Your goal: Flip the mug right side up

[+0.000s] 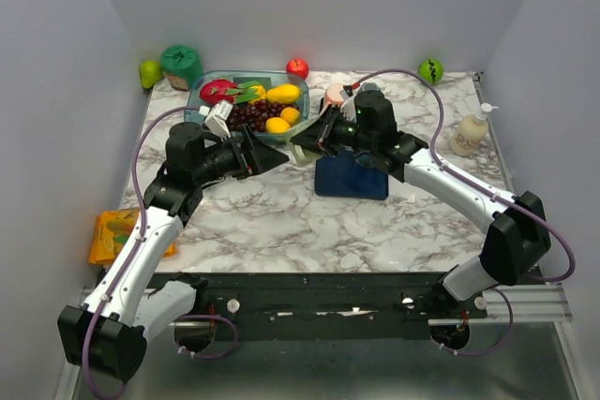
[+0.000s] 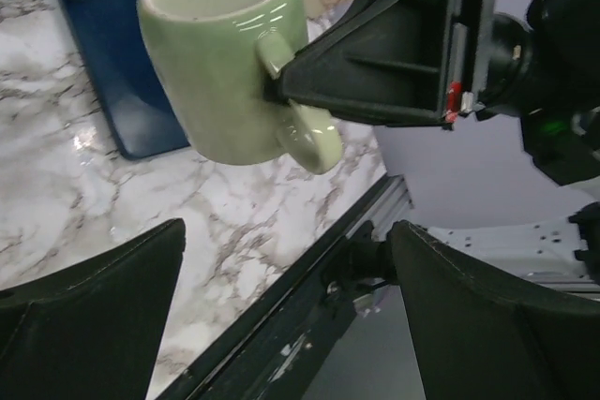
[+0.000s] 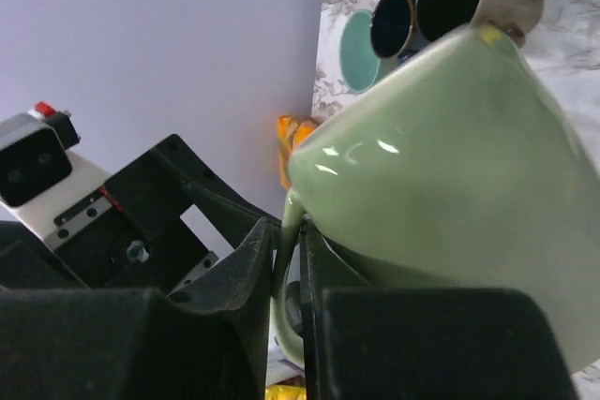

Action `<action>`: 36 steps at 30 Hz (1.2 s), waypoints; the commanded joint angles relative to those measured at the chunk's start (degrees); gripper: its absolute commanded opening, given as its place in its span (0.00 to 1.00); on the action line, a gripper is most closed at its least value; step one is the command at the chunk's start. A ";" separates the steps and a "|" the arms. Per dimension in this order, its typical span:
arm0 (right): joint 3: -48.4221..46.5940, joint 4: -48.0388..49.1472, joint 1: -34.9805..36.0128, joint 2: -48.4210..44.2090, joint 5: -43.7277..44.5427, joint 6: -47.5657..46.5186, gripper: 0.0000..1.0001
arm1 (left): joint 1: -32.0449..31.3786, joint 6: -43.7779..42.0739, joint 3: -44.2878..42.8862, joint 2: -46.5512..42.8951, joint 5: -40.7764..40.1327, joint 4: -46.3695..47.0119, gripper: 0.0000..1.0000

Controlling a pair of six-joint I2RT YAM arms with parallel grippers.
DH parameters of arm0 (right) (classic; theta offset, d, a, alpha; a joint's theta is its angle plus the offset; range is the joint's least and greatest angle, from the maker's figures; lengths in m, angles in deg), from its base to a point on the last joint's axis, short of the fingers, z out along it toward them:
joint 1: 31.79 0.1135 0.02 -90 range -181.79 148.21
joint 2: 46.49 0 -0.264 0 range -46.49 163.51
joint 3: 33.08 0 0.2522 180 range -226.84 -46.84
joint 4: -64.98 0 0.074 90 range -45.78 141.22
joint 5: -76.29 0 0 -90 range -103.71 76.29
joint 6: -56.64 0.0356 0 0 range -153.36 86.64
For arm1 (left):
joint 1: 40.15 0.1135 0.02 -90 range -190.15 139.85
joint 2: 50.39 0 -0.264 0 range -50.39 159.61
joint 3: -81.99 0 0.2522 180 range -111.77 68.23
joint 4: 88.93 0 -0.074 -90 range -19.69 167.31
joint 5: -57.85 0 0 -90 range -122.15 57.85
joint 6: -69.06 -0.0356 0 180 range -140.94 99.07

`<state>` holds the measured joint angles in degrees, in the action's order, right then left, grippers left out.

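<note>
Left gripper (image 2: pixel 286 231) fingers spread wide, holding nothing, aimed at mug (image 2: pixel 220 53) just ahead. Mug hangs in air over marble table (image 2: pixel 56 203) and blue mat (image 2: pixel 112 91), between the two arms. Right gripper (image 2: pixel 281 91) clenched on its loop handle. Mug axis tilted, mouth partly toward left wrist camera, handle toward right arm. Glossy pale green ceramic, thick wall, likely slick. Right arm has it, but is about to pass it to the left gripper

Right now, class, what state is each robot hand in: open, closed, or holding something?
Left hand: open, holding nothing.
Right hand: closed on the green mug, gripping its handle.
</note>
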<state>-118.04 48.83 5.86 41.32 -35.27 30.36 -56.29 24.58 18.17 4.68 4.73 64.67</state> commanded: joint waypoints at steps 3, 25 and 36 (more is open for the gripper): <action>-3.07 8.46 -0.21 -2.82 -2.96 2.02 0.01 | -0.03 11.27 1.28 0.22 2.49 12.38 0.99; -2.63 0.02 2.08 -6.16 6.61 -2.11 0.01 | -21.29 -14.14 -8.82 6.36 -31.68 0.43 0.89; -2.01 0.20 3.04 -7.39 9.17 -1.67 0.01 | -27.89 -16.51 -16.29 14.10 -46.80 -8.09 0.67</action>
<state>-118.52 45.05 8.13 36.80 -27.73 29.34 -82.67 9.26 4.86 17.16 -32.78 60.84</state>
